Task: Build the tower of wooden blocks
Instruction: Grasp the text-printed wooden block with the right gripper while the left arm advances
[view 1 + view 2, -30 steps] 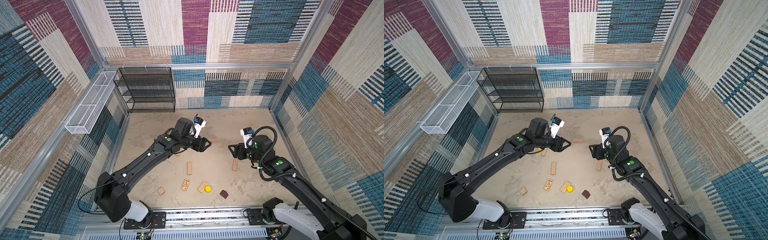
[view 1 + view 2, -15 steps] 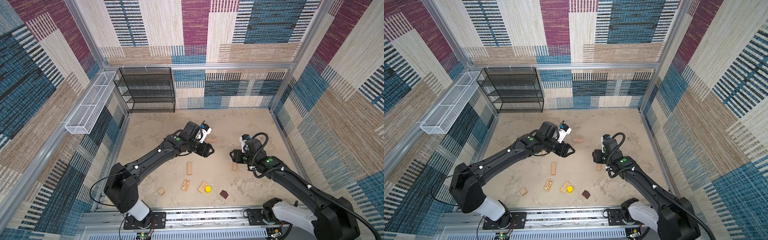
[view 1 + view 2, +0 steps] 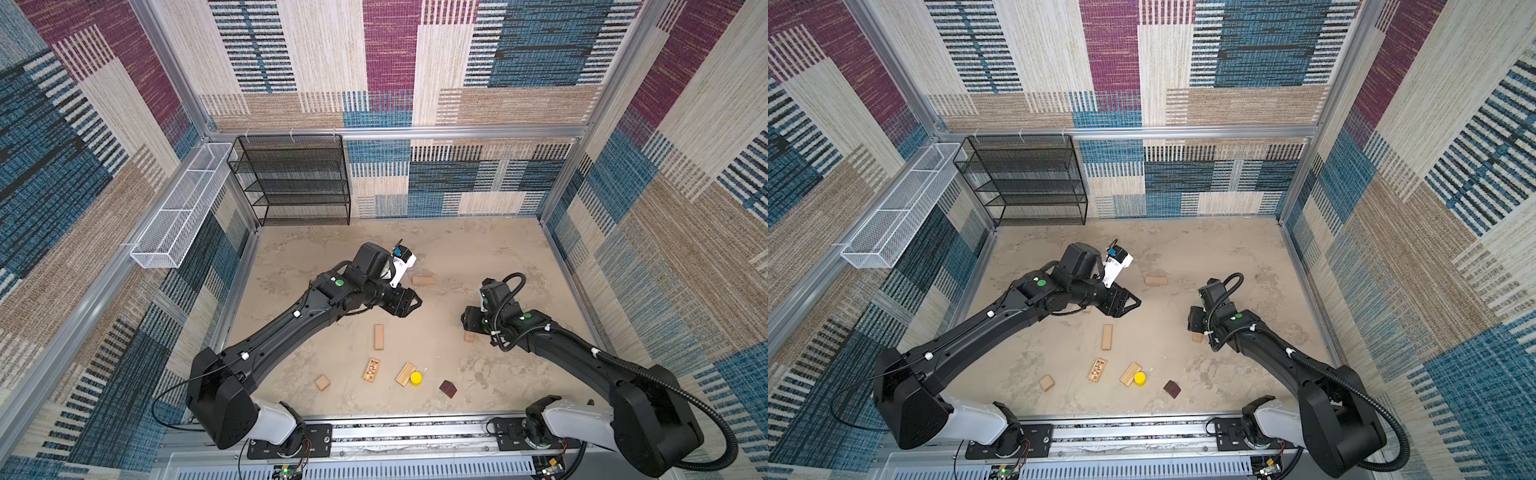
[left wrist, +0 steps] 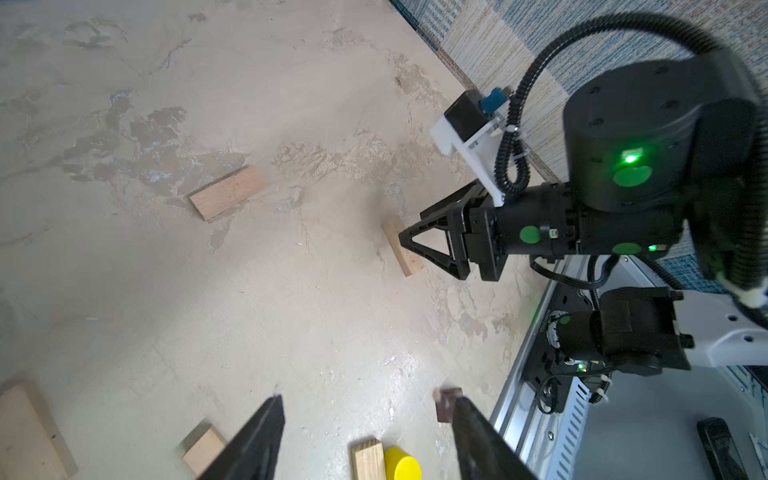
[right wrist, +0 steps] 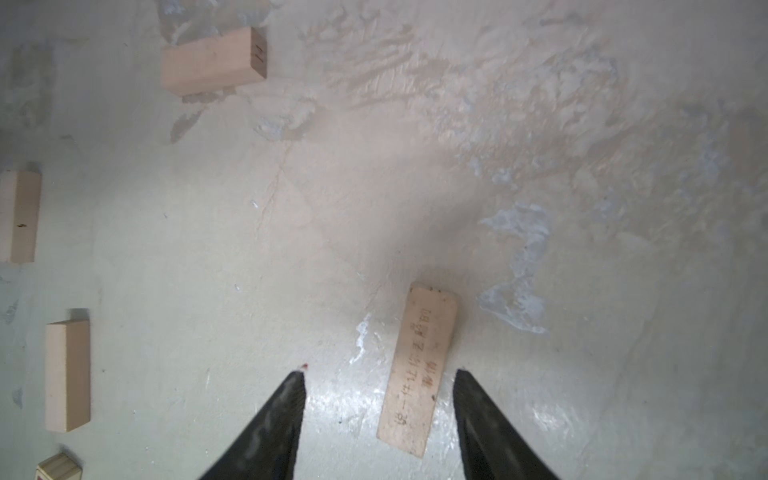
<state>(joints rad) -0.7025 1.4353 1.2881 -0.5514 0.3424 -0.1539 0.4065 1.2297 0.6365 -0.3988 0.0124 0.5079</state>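
On the left of the desk (image 3: 478, 257), the left hand (image 3: 411, 302) stood open with nothing between its fingers (image 4: 257, 436), and it touched no block. Its arm (image 3: 291, 324) stretched long and low from the front edge toward the middle, with the hand pointing to the right above the surface.

The wood blocks (image 3: 1106, 336) lay flat on the desk, none upon another. A tan cube (image 3: 322, 382) was farthest left, then came a patterned plank (image 3: 371, 369) with a plain plank (image 3: 378, 336) behind it. A striped plank (image 3: 405, 374) touched a yellow cylinder (image 3: 416, 377). Another plain plank (image 3: 423, 280) lay farther back, and a dark brown block (image 3: 448, 388) lay near the front.

On the right, the right hand (image 5: 379, 372) was released too, low over a printed plank (image 5: 419, 370). This plank lay lengthwise between the two fingers, closer to one of them; whether it touched that finger I cannot tell. The right arm (image 3: 561, 345) was bent and reached inward, with the hand lowered close to the desk. A line of Chinese characters ran along this plank, too faint for me to read.
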